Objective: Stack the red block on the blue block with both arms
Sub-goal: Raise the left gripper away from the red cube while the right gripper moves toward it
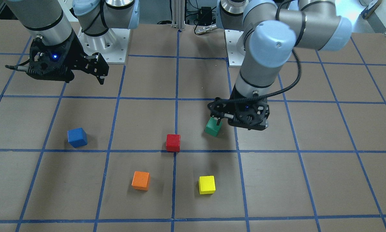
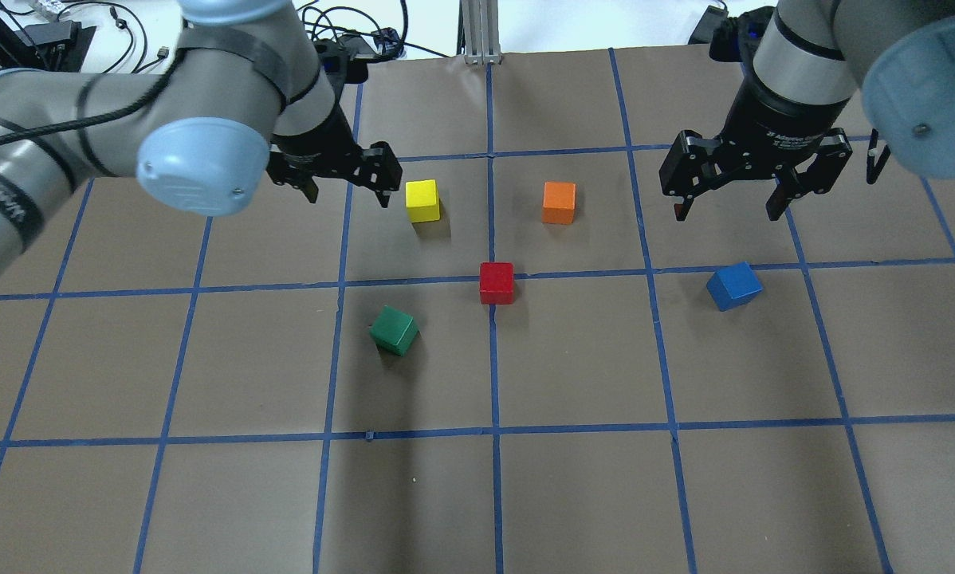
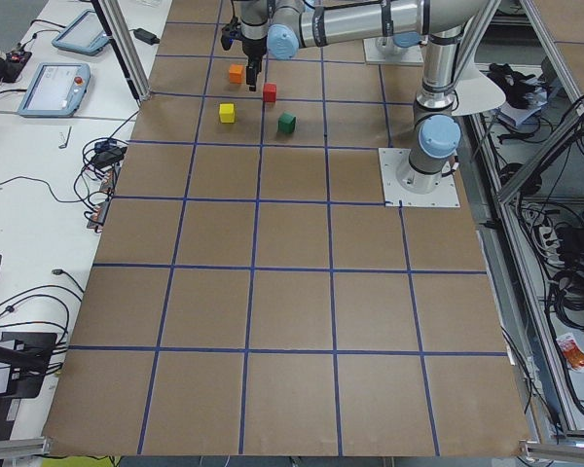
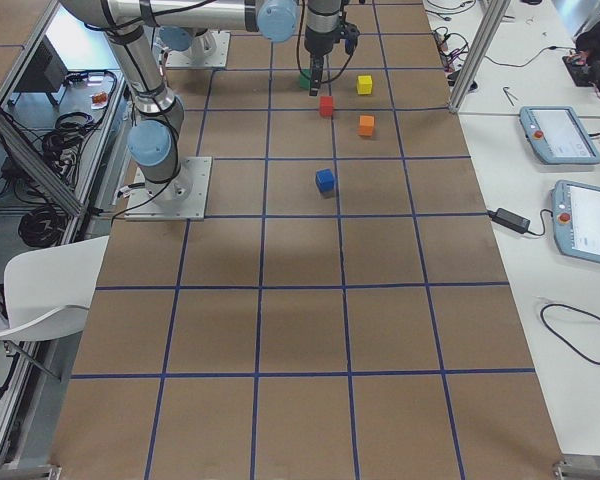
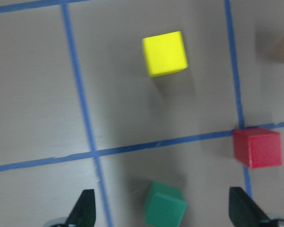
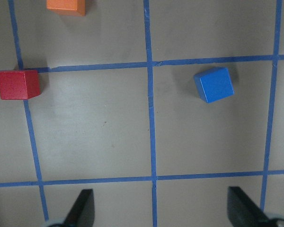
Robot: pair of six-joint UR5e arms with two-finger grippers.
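The red block (image 2: pixel 497 283) sits on a blue tape line at mid-table, also in the front view (image 1: pixel 173 142). The blue block (image 2: pixel 733 285) sits to its right, turned slightly, at the front view's left (image 1: pixel 77 137). My left gripper (image 2: pixel 347 187) is open and empty, raised above the table to the left of the yellow cube. Its wrist view shows the red block (image 5: pixel 256 147) at the right. My right gripper (image 2: pixel 727 209) is open and empty, raised beyond the blue block. Its wrist view shows the blue block (image 6: pixel 213 84) and the red block (image 6: pixel 18 84).
A green cube (image 2: pixel 394 330) sits left of and nearer than the red block. A yellow cube (image 2: pixel 422 200) and an orange cube (image 2: pixel 559 202) sit beyond it. The brown table (image 2: pixel 573 494) carries a blue tape grid.
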